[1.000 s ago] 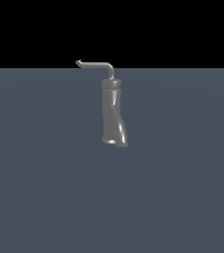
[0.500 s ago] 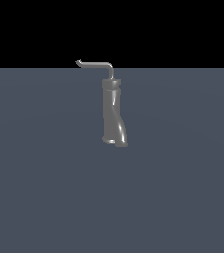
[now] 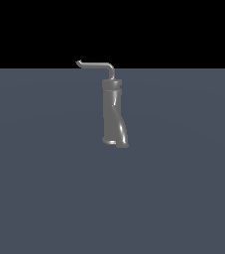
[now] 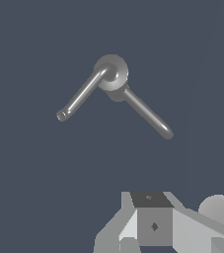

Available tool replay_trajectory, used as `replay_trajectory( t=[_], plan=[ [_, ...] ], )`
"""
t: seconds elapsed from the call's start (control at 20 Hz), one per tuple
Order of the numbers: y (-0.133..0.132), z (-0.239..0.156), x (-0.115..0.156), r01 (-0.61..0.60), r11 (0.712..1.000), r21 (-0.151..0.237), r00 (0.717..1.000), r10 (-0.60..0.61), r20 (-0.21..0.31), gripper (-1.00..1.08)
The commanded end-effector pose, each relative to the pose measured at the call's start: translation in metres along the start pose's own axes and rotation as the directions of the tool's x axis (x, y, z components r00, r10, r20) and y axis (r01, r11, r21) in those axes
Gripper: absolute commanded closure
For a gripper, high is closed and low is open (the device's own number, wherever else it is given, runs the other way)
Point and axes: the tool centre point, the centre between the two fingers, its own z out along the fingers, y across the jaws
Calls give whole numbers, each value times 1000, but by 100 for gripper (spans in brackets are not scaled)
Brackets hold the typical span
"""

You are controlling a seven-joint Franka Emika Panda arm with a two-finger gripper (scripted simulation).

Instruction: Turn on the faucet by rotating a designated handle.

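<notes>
While the faucet [image 3: 113, 113] stands upright | handle [image 3: 98, 65] untouched | gripper [image 4: 153, 227] spread: cannot tell

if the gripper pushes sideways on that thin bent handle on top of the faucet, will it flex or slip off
The handle looks like a stiff metal rod, so it will probably turn rather than flex. Its round, glossy surface could let a finger slide toward the hooked tip. The faucet flares at its base, so it seems unlikely to tip.

Grey metallic faucet [image 3: 114, 116], darker collar; slim grey handle [image 3: 98, 64]; slate-blue floor [image 3: 44, 173].
</notes>
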Motion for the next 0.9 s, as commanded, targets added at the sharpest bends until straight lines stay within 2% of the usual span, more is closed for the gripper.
replay_trajectory(
  t=[0.0,0.2,0.4,0.6,0.85],
  plan=[
    [-12,10,12,-72,997,-3,997,72,2,108],
    [-30,28,29,-183,983,-11,983,183,-4,108],
    [-47,47,46,-291,956,-20,957,291,-18,108],
    [-64,66,62,-394,919,-26,919,393,-42,108],
    [-84,92,80,-512,859,-25,857,508,-83,108]
  ],
)
